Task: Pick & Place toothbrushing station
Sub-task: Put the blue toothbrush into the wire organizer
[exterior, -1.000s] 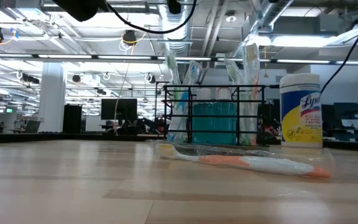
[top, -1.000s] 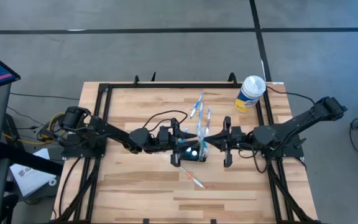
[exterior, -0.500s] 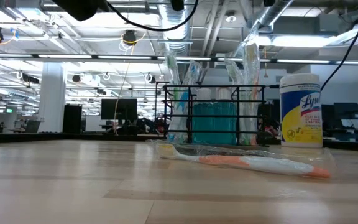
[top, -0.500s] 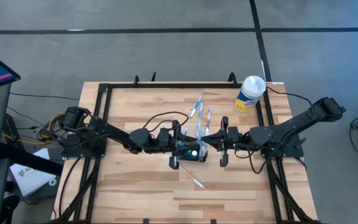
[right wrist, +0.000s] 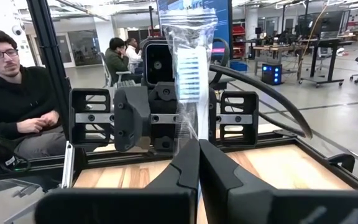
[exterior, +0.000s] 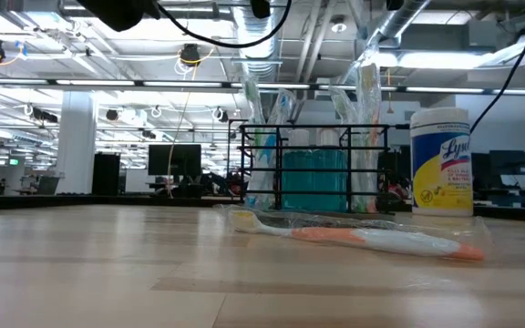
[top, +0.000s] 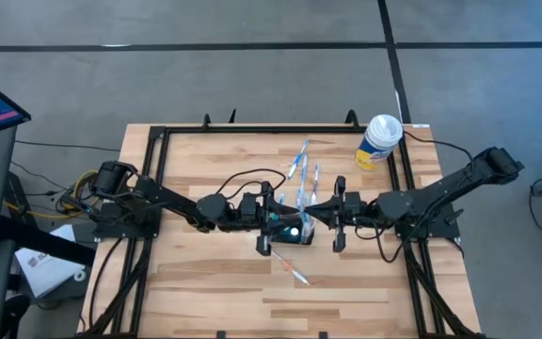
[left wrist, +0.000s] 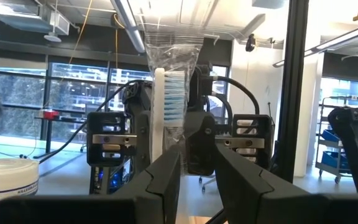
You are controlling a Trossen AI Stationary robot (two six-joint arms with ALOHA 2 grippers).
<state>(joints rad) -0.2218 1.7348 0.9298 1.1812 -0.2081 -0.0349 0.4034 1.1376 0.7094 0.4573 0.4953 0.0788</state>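
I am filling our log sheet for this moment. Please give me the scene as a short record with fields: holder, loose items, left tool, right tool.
holder: toothbrushing station, black, mid-table, wrapped toothbrushes upright in it
loose items: orange-and-white wrapped toothbrush flat on the table in front; Lysol wipes canister near the back right corner
left tool: left tool at the station's left side, partly open
right tool: right tool shut on a wrapped blue-bristled toothbrush

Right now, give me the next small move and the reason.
Probably lower the right tool slightly: it is shut on a wrapped brush held upright above the holder, with the left tool alongside, so easing down should seat it.
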